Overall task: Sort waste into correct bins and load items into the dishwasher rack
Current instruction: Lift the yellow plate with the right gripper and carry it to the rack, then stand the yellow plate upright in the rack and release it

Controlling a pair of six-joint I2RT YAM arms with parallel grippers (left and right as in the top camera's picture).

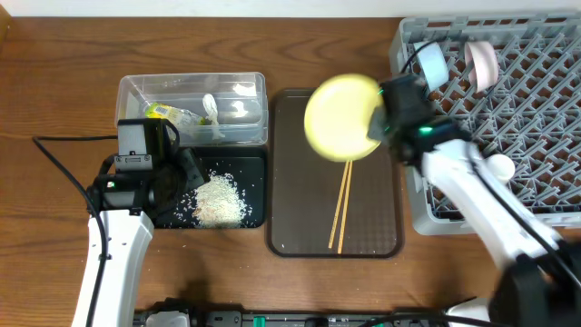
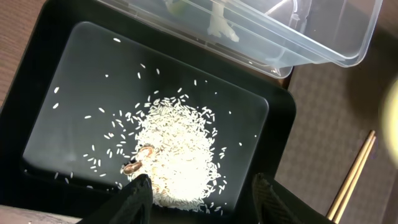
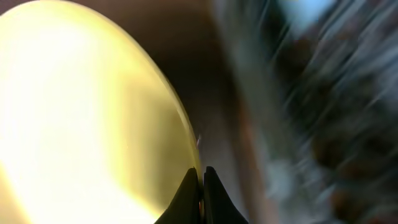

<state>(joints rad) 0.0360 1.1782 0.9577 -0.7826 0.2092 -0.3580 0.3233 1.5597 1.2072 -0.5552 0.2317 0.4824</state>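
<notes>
**A:** What does the overhead view show?
**B:** The right jaws pinch the round yellow plate [image 1: 341, 118] at its 3 o'clock rim. The plate is above the 12 o'clock end of the brown rectangular serving tray [image 1: 290, 218]. A pair of thin wooden chopsticks [image 1: 342, 204] lies on that tray. The large grey plastic lattice rack [image 1: 545, 109] sits at 3 o'clock on the wooden worktop [image 1: 54, 91].
**A:** And the left wrist?
**B:** The left jaws stand apart, holding nothing, over the shallow black rectangular tray [image 2: 283, 118]. Loose white rice grains [image 2: 177, 146] are heaped in it. The clear rectangular plastic tub [image 2: 323, 43] is at 12 o'clock.
**A:** The right wrist?
**B:** The jaws are closed on the plate's rim, and everything behind is blurred.
</notes>
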